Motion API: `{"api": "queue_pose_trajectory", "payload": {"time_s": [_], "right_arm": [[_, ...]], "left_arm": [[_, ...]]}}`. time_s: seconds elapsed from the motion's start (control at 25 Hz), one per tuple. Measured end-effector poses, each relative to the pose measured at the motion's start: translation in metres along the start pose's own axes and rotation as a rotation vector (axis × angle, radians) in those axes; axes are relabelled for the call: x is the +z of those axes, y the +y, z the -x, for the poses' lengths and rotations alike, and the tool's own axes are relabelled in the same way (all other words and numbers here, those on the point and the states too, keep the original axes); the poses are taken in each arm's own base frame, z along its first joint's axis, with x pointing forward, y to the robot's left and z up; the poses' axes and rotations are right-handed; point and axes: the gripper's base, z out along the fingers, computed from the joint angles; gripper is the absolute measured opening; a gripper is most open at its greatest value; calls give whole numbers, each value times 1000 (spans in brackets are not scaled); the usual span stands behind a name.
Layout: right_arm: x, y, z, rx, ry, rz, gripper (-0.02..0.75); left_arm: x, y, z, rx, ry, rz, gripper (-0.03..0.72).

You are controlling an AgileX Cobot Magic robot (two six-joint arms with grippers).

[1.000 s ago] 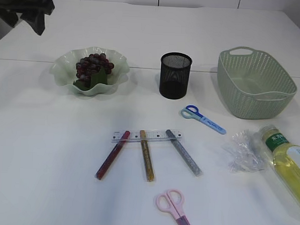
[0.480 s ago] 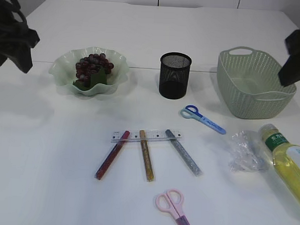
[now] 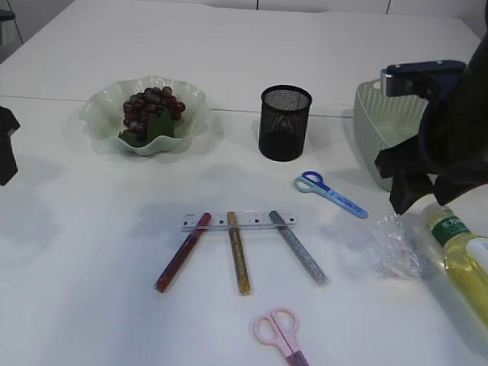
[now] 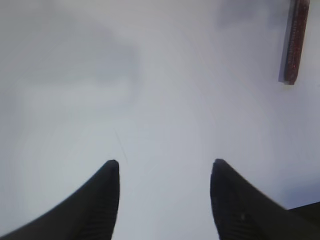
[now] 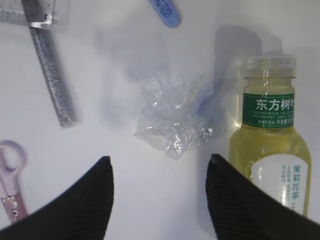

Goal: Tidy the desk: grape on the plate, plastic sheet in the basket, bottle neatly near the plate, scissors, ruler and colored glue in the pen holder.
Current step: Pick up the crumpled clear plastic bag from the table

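Observation:
Grapes lie on the pale green plate. The black mesh pen holder stands mid-table. The clear ruler lies across the tops of three glue sticks: red, gold, silver. Blue scissors and pink scissors lie on the table. The crumpled plastic sheet lies beside the lying bottle. My right gripper is open above the sheet, in front of the basket. My left gripper is open over bare table at the far left.
The red glue stick's end shows at the top right of the left wrist view. The silver glue stick, a blue scissors tip and a pink scissors handle show in the right wrist view.
The right arm has come down from the upper right to above the plastic sheet. The left arm has lowered along the left edge of the table.

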Motion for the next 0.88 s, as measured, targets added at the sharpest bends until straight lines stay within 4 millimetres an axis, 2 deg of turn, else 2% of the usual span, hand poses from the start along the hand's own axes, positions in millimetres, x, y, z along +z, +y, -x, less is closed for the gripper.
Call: {"api": "queue_pose_trajectory", "payload": {"time_s": [0.16,0.24,0.52,0.88], "right_arm": [[27,-2,6,-19,49,-23,555],[39,-2,7,-20,75,-23,574],[63,-2,14,-23,81,-25,585],[82,-5,21,-22,59,-61,585]], "left_arm": [[-2,0,-2,0,-19,1,423],[-2,0,-2,0,-23,1,423],[-2,-2,-2,-5,-27,-16,422],[-2,-2,-2,-1,-28,-17,421]]}}
